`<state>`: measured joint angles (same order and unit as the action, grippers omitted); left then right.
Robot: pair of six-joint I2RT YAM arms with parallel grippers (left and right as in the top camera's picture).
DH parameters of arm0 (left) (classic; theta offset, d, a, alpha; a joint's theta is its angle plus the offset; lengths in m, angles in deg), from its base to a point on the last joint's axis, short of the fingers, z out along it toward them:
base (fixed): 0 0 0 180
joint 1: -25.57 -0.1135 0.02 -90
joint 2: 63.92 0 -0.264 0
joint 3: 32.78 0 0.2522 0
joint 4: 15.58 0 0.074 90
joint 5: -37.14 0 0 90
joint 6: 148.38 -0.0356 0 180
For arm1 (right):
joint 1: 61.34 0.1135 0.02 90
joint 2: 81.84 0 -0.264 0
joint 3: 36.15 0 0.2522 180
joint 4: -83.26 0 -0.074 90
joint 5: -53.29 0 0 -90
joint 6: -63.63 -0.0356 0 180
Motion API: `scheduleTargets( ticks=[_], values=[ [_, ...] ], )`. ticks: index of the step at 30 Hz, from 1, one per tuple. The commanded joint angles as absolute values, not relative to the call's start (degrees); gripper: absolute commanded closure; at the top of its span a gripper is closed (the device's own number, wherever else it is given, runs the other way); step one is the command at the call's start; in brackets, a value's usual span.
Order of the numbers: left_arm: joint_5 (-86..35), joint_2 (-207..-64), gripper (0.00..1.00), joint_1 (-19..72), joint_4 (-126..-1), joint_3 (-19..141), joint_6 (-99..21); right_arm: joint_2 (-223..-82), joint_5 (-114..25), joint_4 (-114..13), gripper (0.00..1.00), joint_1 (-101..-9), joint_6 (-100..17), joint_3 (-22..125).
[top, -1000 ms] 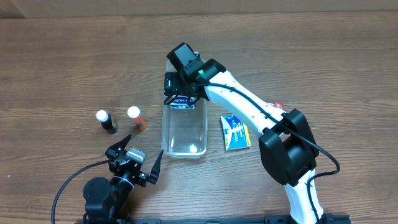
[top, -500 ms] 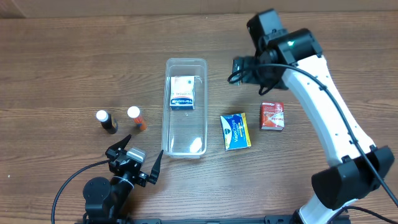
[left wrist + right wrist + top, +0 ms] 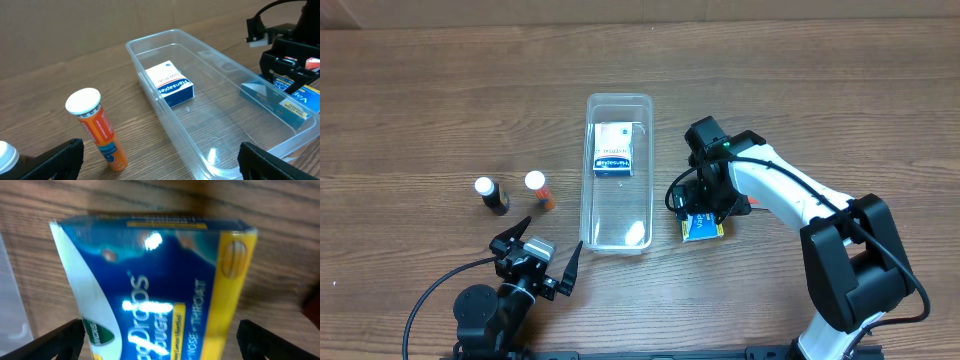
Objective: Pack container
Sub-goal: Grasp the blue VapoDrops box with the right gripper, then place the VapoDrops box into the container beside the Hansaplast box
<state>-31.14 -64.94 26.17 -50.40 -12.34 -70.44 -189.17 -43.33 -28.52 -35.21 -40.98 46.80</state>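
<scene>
The clear container [image 3: 587, 180] lies lengthwise mid-table and holds a white and blue box [image 3: 615, 149] at its far end. My right gripper [image 3: 698, 208] is open and low over a blue and yellow box [image 3: 705, 230] just right of the container. In the right wrist view that box [image 3: 160, 290] lies between the spread fingers [image 3: 55, 340], with a gap on each side. My left gripper [image 3: 538, 268] is open and empty at the front edge. The left wrist view shows the container [image 3: 150, 92] and the right gripper [image 3: 289, 67] beyond it.
An orange tube with a white cap [image 3: 540, 190] and a dark bottle with a white cap [image 3: 491, 195] stand left of the container. A red box [image 3: 756, 207] is mostly hidden under the right arm. The orange tube [image 3: 97, 129] stands close ahead of the left gripper.
My right gripper left the white and blue box in the container's far end, swung up and right, then came down over the blue and yellow box. The left arm has not moved.
</scene>
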Motion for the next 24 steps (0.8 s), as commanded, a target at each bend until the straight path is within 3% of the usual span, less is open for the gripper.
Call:
scheduleTargets(
  ticks=[1, 6, 15, 24],
  values=[
    [-30.77, -64.59, 0.0, 25.58, -50.12, -12.73, -71.07, -188.58, -43.33, -30.1, 0.14, -35.34, -42.86, 46.1],
    [-30.77, -64.59, 0.0, 25.58, -50.12, -12.73, -71.07, -188.54, -37.99, -27.25, 0.25, -35.37, -48.06, 49.27],
    [-30.77, -64.59, 0.0, 25.58, -50.12, -12.73, -71.07, -186.07, -35.65, -6.23, 0.31, -31.98, -49.44, 81.44],
    [-30.77, -64.59, 0.0, 25.58, -50.12, -12.73, -71.07, -186.0, -35.78, -13.31, 0.31, -21.09, -55.54, 84.98]
  ],
)
